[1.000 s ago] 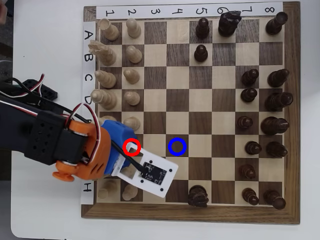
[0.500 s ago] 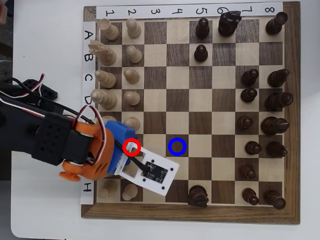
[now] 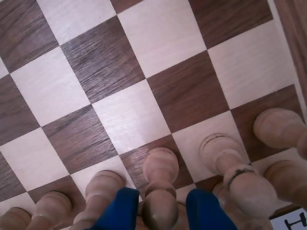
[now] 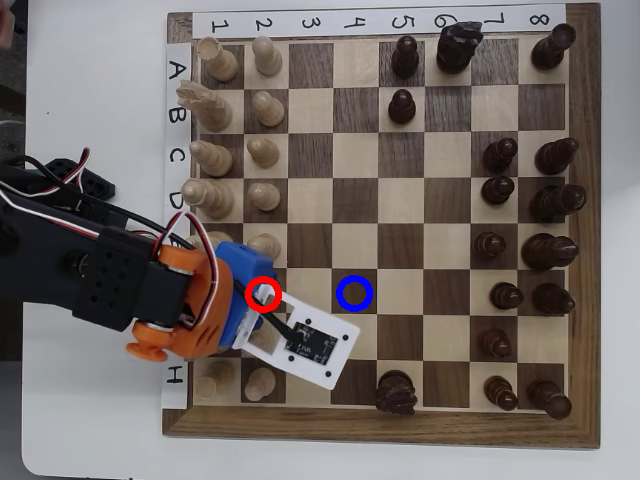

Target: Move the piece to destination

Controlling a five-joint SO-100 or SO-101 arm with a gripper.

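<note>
The overhead view looks straight down from well above, taking in the whole chessboard (image 4: pixel 400 230) and the arm at its left edge. The wrist view sits low and close, angled down past the blue fingertips (image 3: pixel 120 211) across nearby squares. Both share the pale pawn row (image 4: pixel 264 150)

**White bench, one board**

A white bench (image 4: pixel 90 430) carries a wooden chessboard (image 4: pixel 385 432) with a dark frame; the board lies flat and fills the right side of the overhead view, its paper labels along two edges
</note>
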